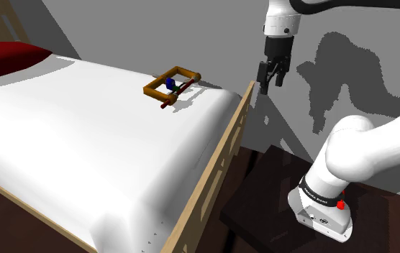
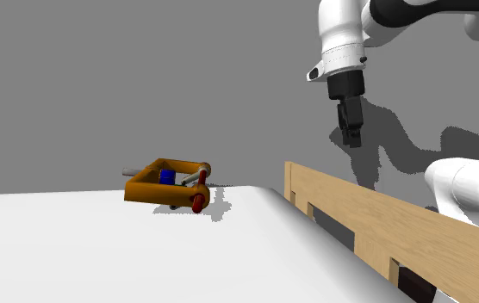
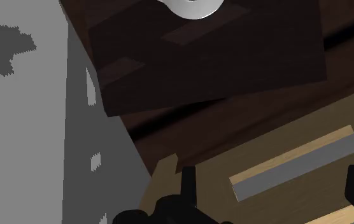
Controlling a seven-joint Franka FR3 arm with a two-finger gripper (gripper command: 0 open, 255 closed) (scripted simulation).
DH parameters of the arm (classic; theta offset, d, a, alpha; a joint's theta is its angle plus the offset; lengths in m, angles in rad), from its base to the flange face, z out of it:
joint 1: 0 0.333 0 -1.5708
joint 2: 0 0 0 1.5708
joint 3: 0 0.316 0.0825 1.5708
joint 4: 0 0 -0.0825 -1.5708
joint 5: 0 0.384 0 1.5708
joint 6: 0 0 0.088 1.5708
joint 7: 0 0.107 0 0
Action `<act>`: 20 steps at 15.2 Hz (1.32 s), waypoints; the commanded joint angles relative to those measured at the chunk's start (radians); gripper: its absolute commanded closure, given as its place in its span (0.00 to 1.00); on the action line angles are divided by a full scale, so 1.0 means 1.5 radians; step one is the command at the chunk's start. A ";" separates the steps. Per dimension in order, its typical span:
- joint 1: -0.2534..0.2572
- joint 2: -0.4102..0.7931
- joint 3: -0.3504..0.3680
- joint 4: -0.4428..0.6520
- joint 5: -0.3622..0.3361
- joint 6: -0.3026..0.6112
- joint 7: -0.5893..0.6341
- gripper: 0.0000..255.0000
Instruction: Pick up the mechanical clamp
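Observation:
The clamp (image 1: 173,85) is an orange rectangular frame with a blue block inside and a dark red screw handle; it lies on the white bed near the far corner. In the second exterior view the clamp (image 2: 168,183) rests flat on the mattress. My black gripper (image 1: 271,79) hangs in the air well off the shoulder view's right of the clamp, beyond the bed's wooden end, fingers pointing down and open with nothing between them. The gripper (image 2: 350,131) is above the footboard. In the wrist view the fingers (image 3: 188,182) stand wide apart over the bed frame.
The white bed (image 1: 69,136) has a light wooden footboard (image 1: 220,158) between gripper and clamp. A red pillow (image 1: 4,56) lies at the far left. The dark stand (image 1: 263,201) sits on the floor beside the bed. A grey wall (image 2: 143,77) is behind.

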 commanded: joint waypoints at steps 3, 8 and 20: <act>0.005 0.036 0.002 0.007 -0.003 0.046 -0.007 0.00; 0.016 0.132 0.009 0.038 -0.009 0.153 -0.023 0.00; 0.036 0.375 0.032 0.191 -0.033 0.342 -0.050 0.00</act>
